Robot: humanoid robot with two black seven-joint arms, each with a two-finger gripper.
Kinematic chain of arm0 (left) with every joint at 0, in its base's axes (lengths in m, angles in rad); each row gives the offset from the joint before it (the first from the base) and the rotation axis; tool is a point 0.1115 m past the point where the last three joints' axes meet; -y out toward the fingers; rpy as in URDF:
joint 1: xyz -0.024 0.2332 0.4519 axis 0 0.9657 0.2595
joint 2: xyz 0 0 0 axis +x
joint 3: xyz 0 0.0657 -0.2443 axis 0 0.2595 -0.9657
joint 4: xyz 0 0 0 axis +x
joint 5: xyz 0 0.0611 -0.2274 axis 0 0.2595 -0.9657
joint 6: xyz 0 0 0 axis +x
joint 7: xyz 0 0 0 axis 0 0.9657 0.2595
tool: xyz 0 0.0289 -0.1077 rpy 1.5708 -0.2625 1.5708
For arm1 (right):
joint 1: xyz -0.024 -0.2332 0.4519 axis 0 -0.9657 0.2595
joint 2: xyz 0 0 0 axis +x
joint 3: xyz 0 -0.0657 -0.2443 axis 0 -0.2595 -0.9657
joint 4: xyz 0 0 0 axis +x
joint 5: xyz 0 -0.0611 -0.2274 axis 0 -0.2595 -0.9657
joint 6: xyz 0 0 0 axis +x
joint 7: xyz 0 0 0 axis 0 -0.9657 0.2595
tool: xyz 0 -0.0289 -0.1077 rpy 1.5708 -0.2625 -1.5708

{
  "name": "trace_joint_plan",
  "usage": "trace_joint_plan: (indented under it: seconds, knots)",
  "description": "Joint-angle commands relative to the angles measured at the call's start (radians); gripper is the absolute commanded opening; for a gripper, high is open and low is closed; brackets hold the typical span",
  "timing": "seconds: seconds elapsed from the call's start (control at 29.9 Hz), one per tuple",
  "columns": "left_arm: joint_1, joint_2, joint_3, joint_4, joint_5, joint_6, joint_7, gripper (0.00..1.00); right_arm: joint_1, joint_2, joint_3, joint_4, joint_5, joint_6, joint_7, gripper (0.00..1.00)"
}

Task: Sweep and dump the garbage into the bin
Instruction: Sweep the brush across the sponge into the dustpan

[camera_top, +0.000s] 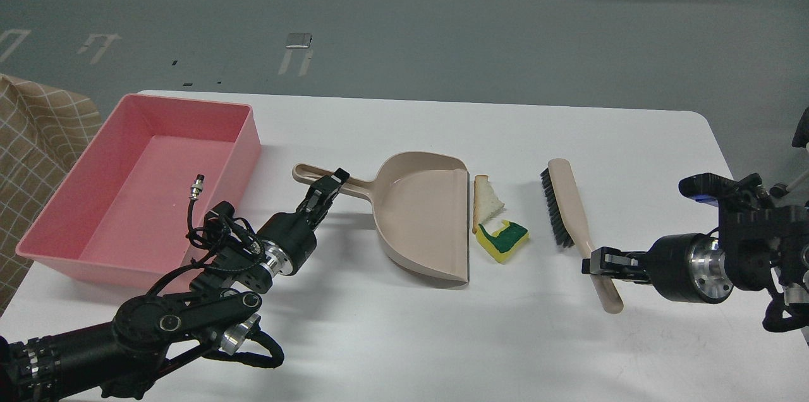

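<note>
The garbage lies on the white table: a triangular bread slice and a notched yellow sponge with green top, both just right of the mouth of the beige dustpan. My left gripper is shut on the dustpan's handle. My right gripper is shut on the handle of a beige brush with black bristles facing left, a short way right of the sponge. The pink bin stands at the left.
A brown checked cloth hangs past the table's left edge. The table's right edge runs close behind my right arm. Grey floor lies beyond the far edge.
</note>
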Motion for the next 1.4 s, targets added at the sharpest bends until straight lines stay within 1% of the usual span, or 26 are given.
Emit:
trace_joint_plan:
  seconds: [0.0, 0.5, 1.0, 1.37]
  knots:
    - [0.000, 0.001, 0.000, 0.000, 0.000, 0.000, 0.000, 0.00, 0.000, 0.026, -0.004, 0.000, 0.007, 0.000, 0.000, 0.00]
    - [-0.001, 0.001, 0.000, 0.000, 0.000, 0.000, 0.000, 0.00, -0.017, 0.154, -0.007, -0.014, 0.007, 0.000, -0.005, 0.00]
    - [-0.001, 0.003, 0.000, 0.000, 0.000, 0.000, 0.000, 0.00, -0.028, 0.305, 0.011, -0.088, 0.007, 0.000, -0.005, 0.00]
    - [-0.003, 0.001, 0.000, 0.000, 0.000, 0.000, 0.000, 0.00, -0.014, 0.382, 0.022, -0.100, 0.005, 0.000, -0.005, 0.00]
